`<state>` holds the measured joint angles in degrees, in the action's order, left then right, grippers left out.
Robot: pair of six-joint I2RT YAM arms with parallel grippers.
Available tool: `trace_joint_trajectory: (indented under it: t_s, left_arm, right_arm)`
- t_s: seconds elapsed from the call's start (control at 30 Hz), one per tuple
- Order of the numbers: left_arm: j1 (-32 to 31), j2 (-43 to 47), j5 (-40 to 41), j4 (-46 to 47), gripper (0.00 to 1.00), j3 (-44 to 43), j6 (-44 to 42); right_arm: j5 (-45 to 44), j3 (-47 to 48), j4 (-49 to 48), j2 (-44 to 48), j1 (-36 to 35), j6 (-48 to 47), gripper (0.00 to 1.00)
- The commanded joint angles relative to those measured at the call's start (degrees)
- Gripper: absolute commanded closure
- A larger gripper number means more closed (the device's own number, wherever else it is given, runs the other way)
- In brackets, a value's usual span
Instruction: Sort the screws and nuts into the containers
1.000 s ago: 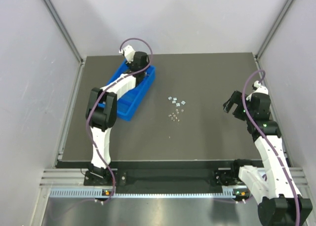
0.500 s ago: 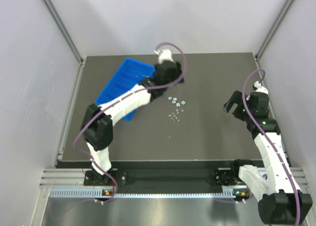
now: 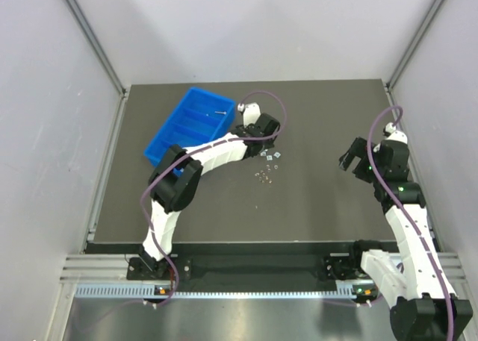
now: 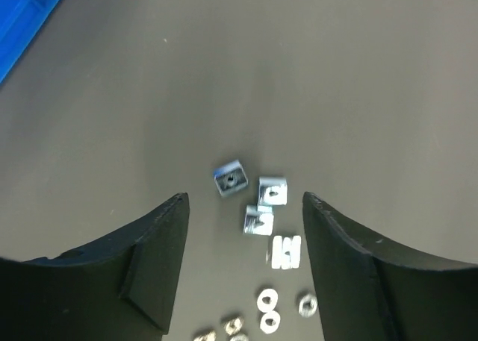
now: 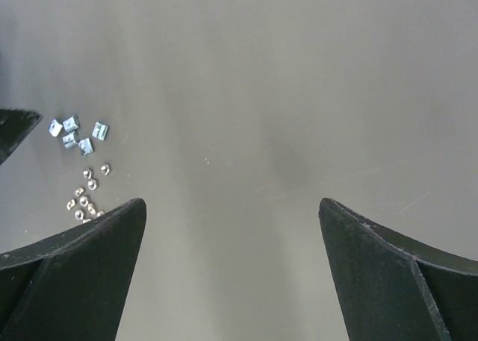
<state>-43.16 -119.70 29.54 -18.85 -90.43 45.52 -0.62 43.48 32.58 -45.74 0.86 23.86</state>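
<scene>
Now leaves the blue tray [image 3: 175, 132] at far left and hovers over the loose square nuts [image 4: 272, 192] to its right, left gripper [image 4: 244, 199] wide and empty, seemingly lining up another pick.

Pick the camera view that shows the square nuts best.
Left wrist: the square nuts lie close up, holes visible. The top view shows only specks; the right wrist view shows them small, at its left edge.

Dark table [image 3: 321, 207], pale walls [image 3: 261, 35], metal front rail [image 3: 97, 268]
</scene>
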Motion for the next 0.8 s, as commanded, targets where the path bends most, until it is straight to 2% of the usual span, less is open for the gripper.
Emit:
trace_joint_trajectory:
  t_s: [0.0,0.23,0.77]
  left_arm:
    - [-0.4,-3.2,6.2,-2.1,0.34,-5.2,3.7]
    - [-0.4,-8.3,9.7,-5.3,0.38,-9.6,4.3]
    - [-0.5,-10.8,7.9,-6.0,0.43,-8.2,4.7]
  right_arm:
    - [-0.8,-0.6,-0.9,0.6,-0.4,-1.2,0.01]
    - [-0.5,-0.5,-1.3,0.2,-0.4,-1.3,0.0]
    - [-0.2,-0.6,-1.6,-0.8,-0.5,-0.7,0.0]
